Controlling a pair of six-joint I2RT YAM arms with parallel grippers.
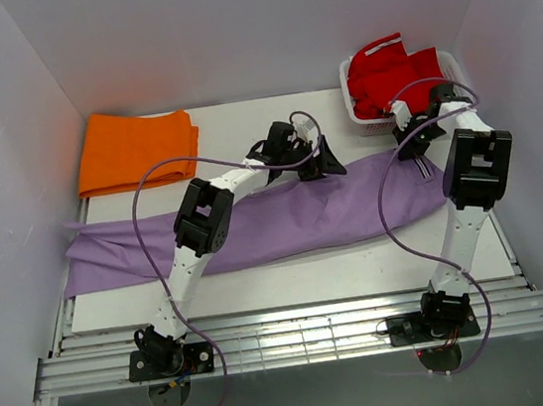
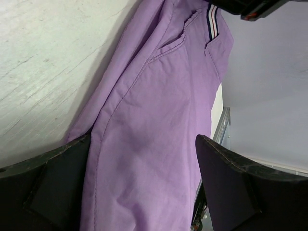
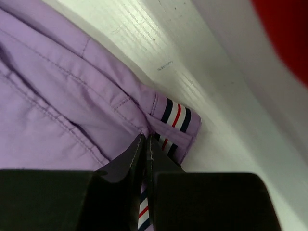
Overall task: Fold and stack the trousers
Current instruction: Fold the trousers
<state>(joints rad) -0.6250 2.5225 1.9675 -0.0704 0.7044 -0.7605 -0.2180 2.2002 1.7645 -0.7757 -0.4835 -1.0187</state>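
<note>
White worktop (image 1: 292, 278) holds the trousers (image 1: 299, 221) flat; at frame right the right hand (image 3: 146, 144) clamps their striped waistband, while the left hand (image 2: 144, 144) gapes mid-frame, apparently to fold.

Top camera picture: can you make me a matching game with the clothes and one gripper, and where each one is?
Things:
1. lilac trousers
2. orange folded garment
3. red garment
4. left gripper

Places or states:
A. in the white basket at the far right
B. open wide, over the trousers
C. lying flat at the far left
D. stretched across the middle of the table

Pairs: 1-D, 2-C, 3-A, 4-B
</note>
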